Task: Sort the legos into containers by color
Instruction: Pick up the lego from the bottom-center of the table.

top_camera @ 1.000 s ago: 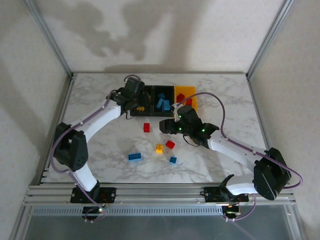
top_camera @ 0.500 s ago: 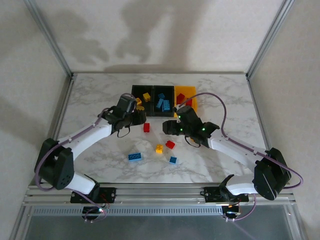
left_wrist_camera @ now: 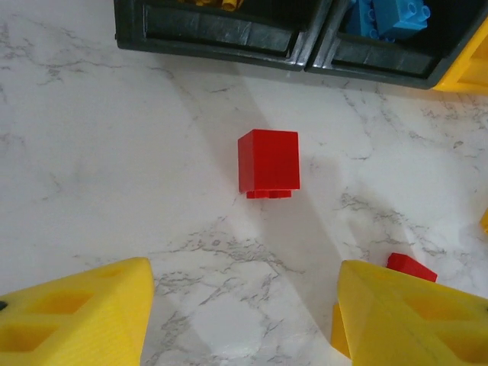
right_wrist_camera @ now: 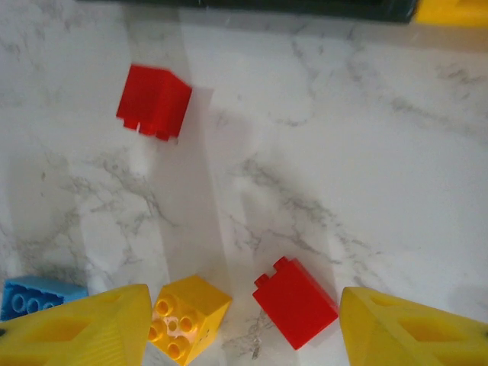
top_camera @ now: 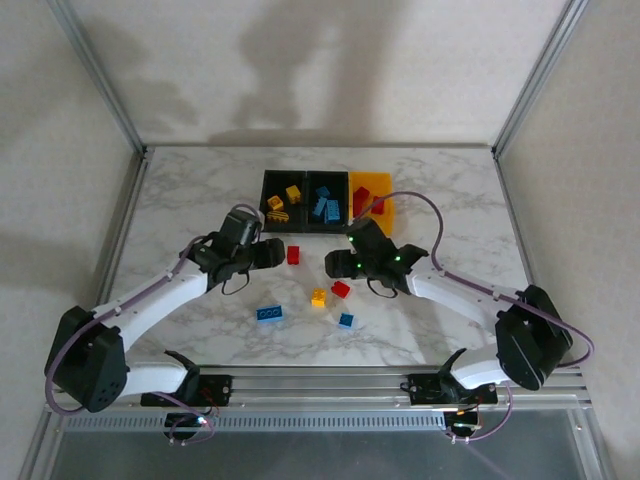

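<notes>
Three joined bins stand at the back: a black bin (top_camera: pixel 281 187) with yellow bricks, a black bin (top_camera: pixel 326 188) with blue bricks (left_wrist_camera: pixel 389 15), and a yellow-orange bin (top_camera: pixel 384 184) with red bricks. Loose on the marble lie a red brick (top_camera: pixel 293 254) (left_wrist_camera: pixel 268 162) (right_wrist_camera: pixel 154 101), a second red brick (top_camera: pixel 341 289) (right_wrist_camera: pixel 296 302), a yellow brick (top_camera: pixel 318 297) (right_wrist_camera: pixel 189 316), and two blue bricks (top_camera: pixel 268 313) (top_camera: pixel 346 320). My left gripper (top_camera: pixel 268 254) (left_wrist_camera: pixel 244 316) is open and empty, just short of the first red brick. My right gripper (top_camera: pixel 335 265) (right_wrist_camera: pixel 244 328) hangs open over the second red brick and the yellow one.
The black bins' front wall (left_wrist_camera: pixel 217 30) runs along the top of the left wrist view, with the yellow bin's corner (left_wrist_camera: pixel 465 72) at the right. Metal frame rails (top_camera: pixel 300 385) border the table's near edge. White walls enclose the sides.
My left arm has pulled back from over the left black bin toward me and now hovers over the table by the red brick. My right gripper has shifted slightly toward me and down.
</notes>
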Controlling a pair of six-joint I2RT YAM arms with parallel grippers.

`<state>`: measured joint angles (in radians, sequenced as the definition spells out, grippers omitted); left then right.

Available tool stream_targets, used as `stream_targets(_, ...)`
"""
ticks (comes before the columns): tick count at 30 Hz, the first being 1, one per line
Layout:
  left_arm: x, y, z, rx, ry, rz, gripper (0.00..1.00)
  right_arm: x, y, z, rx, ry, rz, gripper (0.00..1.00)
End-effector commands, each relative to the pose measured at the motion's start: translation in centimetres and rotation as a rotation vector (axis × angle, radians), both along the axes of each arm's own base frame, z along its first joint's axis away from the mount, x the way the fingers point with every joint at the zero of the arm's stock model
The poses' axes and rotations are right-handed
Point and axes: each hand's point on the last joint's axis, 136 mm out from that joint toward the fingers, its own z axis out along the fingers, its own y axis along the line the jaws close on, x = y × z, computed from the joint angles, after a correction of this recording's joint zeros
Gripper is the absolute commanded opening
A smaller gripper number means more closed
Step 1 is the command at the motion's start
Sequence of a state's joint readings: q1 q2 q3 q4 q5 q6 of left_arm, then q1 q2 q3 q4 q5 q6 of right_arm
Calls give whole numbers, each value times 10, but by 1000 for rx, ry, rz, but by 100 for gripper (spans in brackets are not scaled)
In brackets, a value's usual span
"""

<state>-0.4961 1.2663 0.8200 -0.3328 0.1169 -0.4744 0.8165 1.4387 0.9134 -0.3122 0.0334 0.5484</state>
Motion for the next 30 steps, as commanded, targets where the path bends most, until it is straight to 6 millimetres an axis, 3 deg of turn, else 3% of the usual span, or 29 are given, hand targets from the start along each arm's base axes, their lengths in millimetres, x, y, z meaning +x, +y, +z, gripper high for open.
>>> stream_targets(1, -13, 6, -9, 24, 28, -4, 65, -15, 14, -17, -37, 68, 22, 66)
stream_targets(9, -26, 25, -22, 48, 56, 60, 66, -33, 46, -50, -84, 147, 71, 67)
stream_targets(12, -26, 32, -22, 50, 52, 81, 67, -33, 48, -64, -125, 183, 54, 66)
stream_targets(15, -25, 34, -20, 42, 47, 88, 67, -32, 49, -74, -162, 198, 44, 56)
stream_targets(18, -24, 34, -20, 42, 48, 89, 67, -30, 51, -75, -175, 197, 45, 51)
stream_targets(23, -23, 35, -22, 46, 52, 93, 67, -31, 51, -74, -193, 208, 58, 51)
stream_targets(27, -21, 35, -21, 41, 48, 97, 67, -36, 51, -75, -189, 223, 70, 37)
stream_targets(30, -20, 33, -22, 33, 50, 99, 67, -36, 51, -70, -179, 219, 69, 36)
